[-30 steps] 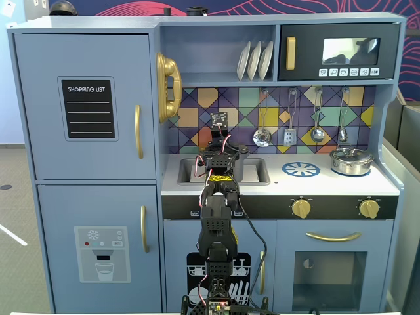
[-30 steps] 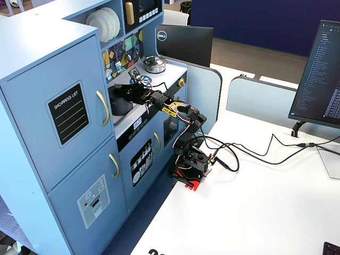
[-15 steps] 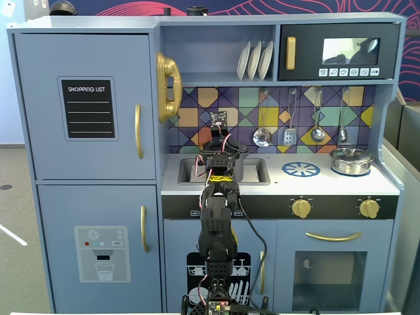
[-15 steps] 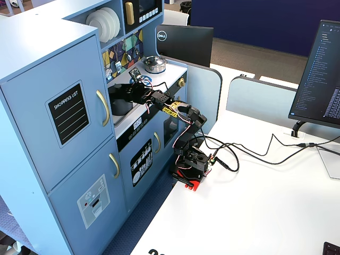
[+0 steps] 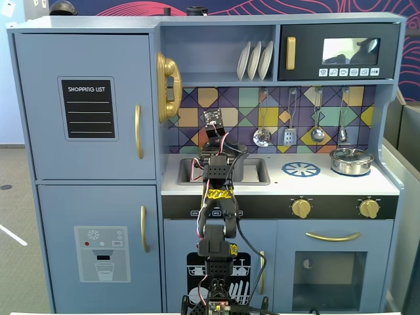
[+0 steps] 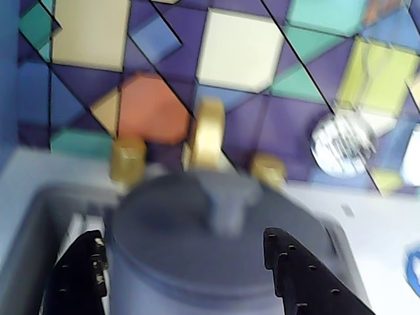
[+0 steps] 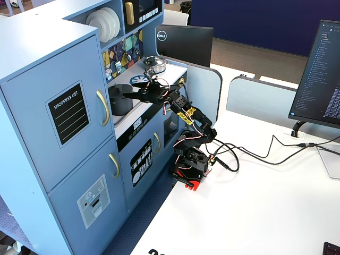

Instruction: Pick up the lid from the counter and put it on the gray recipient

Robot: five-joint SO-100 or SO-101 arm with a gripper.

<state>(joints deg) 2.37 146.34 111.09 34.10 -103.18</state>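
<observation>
Matte dark gray lid (image 6: 197, 243), flat round disc with a small knob, sits on the straight-walled gray recipient (image 7: 120, 99) in the sink recess of the white counter (image 5: 315, 186). "SHOPPING LIST" on the chalkboard panel (image 5: 88, 109), "DELL" on the monitor back (image 7: 184, 42). Tool (image 6: 184, 275) released, black perforated fingers (image 6: 298, 272) spread wide either side of the lid rim, gripping nothing.
</observation>
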